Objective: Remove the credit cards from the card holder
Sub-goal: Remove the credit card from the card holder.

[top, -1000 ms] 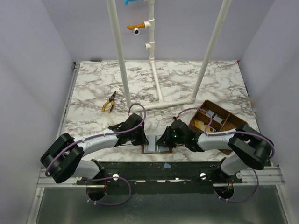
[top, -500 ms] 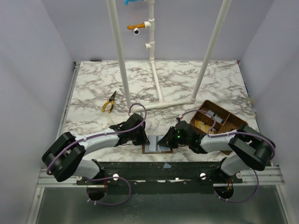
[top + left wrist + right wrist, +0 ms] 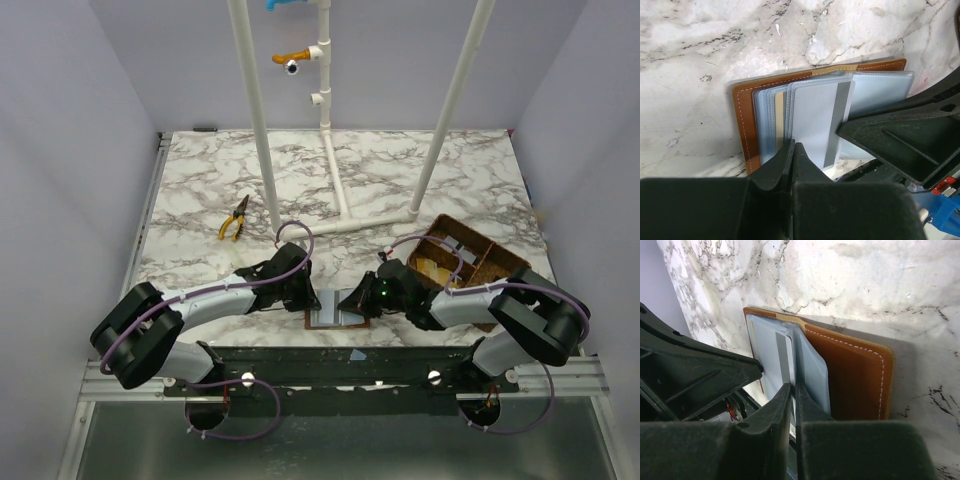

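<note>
The card holder (image 3: 336, 317) lies open near the table's front edge, brown leather (image 3: 855, 382) with blue-grey clear pockets (image 3: 767, 117). A pale grey-white credit card (image 3: 812, 120) with a grey stripe sticks out of the pockets and also shows in the right wrist view (image 3: 767, 352). My left gripper (image 3: 792, 146) is shut with nothing between its jaws, its tip resting on the pockets by the card's left edge. My right gripper (image 3: 794, 386) has closed to a thin slit on the card's striped edge, beside a lifted pocket leaf (image 3: 814, 371).
A brown woven divided basket (image 3: 480, 234) stands at the right with a yellowish card (image 3: 430, 266) in it. Yellow-handled pliers (image 3: 235, 218) lie at the left. White pipe posts (image 3: 255, 120) rise from the middle of the table. The two grippers sit close together over the card holder.
The right gripper's jaws have narrowed onto the card's edge, and that arm has shifted slightly right. The left arm and the card holder have stayed put.
</note>
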